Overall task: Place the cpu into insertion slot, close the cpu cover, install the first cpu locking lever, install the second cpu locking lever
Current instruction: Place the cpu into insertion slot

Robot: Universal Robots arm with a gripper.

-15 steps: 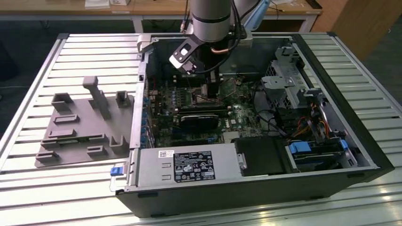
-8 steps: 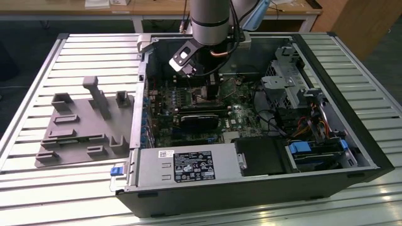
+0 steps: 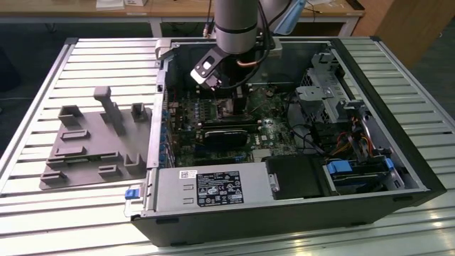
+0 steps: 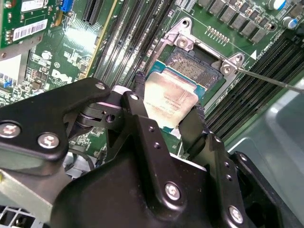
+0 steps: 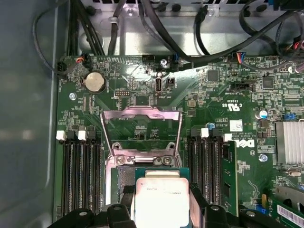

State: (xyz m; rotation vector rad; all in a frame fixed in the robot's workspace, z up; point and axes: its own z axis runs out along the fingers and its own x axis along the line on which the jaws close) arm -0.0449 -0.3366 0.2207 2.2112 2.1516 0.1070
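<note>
My gripper [image 4: 169,100] is shut on the cpu [image 4: 175,90], a small square chip with a dull silver top and a green edge, one black finger [image 4: 137,85] on each of two opposite sides. The chip hangs over the insertion slot [image 4: 202,64], covering part of its dark pin field; I cannot tell whether it touches. In the first wrist view the cpu [image 5: 161,194] lies between the gripper's [image 5: 160,202] fingers, and the cpu cover [image 5: 141,113], a silver frame, stands swung open beyond the slot [image 5: 124,176]. A thin locking lever [image 4: 270,80] sticks out beside the socket. In the exterior view the gripper [image 3: 226,90] is down inside the computer case.
Long black memory slots [image 5: 78,175] flank the socket on both sides. Black cables [image 5: 190,33] run along the case wall beyond the board. A grey fixture [image 3: 92,144] lies on the slatted table at the exterior view's left. The drive cage [image 3: 334,96] and the power supply [image 3: 213,189] bound the case.
</note>
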